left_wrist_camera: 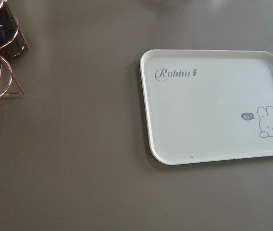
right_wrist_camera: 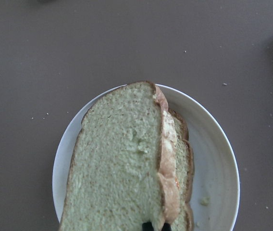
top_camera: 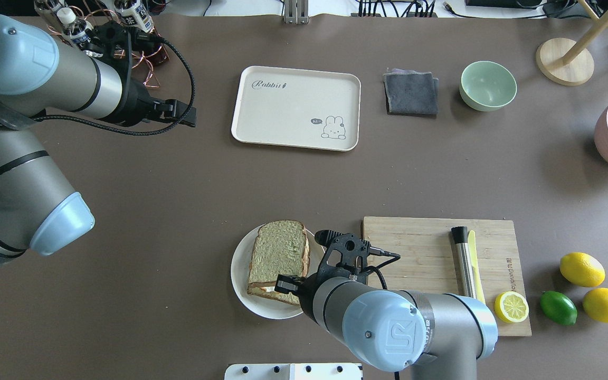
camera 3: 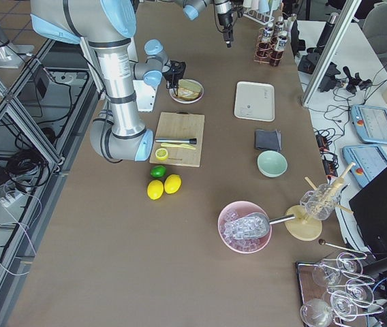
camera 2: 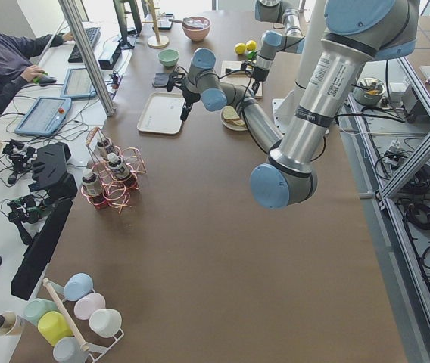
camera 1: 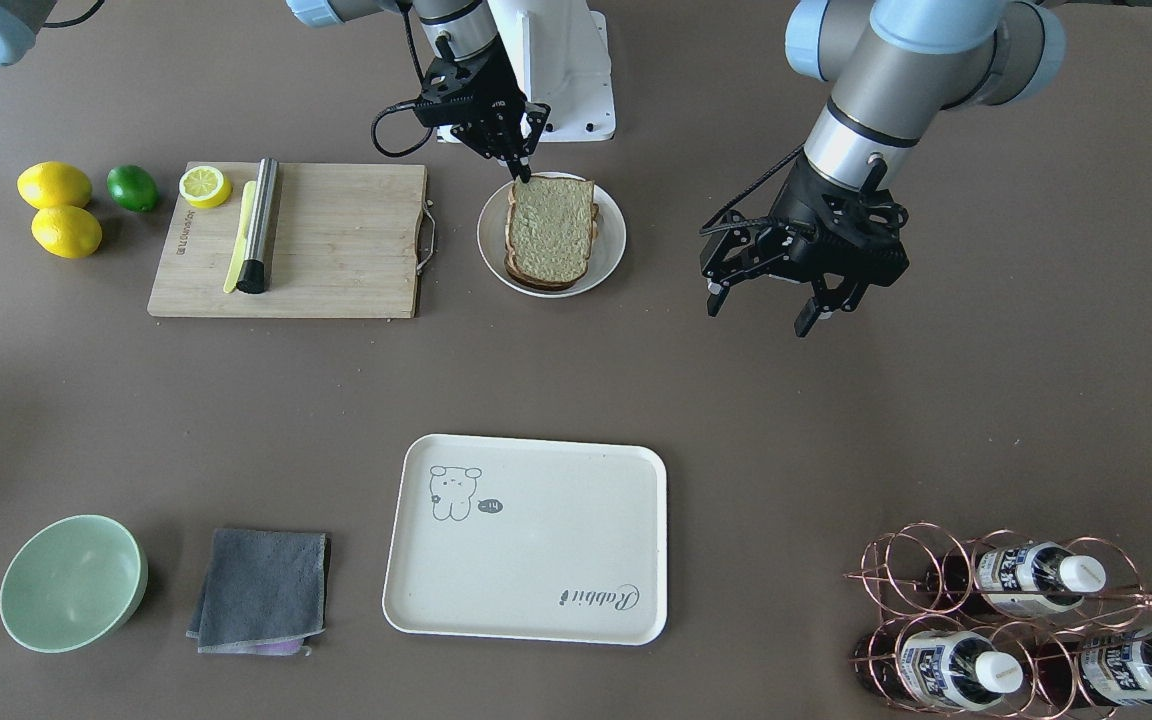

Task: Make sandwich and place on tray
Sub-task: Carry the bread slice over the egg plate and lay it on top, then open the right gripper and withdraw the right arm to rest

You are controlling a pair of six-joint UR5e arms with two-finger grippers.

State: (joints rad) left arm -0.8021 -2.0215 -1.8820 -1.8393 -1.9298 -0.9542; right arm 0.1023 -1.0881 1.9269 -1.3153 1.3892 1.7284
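Observation:
The sandwich (camera 1: 551, 230) lies on a round white plate (camera 1: 611, 255): two bread slices with the egg's pale edge (right_wrist_camera: 167, 159) showing between them. My right gripper (camera 1: 521, 170) is at the sandwich's edge nearest the robot, fingers close together and shut on it; one dark fingertip (right_wrist_camera: 148, 226) shows over the top slice (right_wrist_camera: 117, 163). The cream tray (camera 1: 526, 540) lies empty toward the far side of the table and also shows in the left wrist view (left_wrist_camera: 213, 106). My left gripper (camera 1: 761, 305) hangs open and empty above bare table, beside the plate.
A wooden cutting board (camera 1: 336, 240) with a steel cylinder, a yellow knife and a lemon half lies beside the plate. Two lemons and a lime (camera 1: 132, 187) lie past it. A green bowl (camera 1: 71, 580), a grey cloth (camera 1: 261, 590) and a copper bottle rack (camera 1: 1016, 620) flank the tray.

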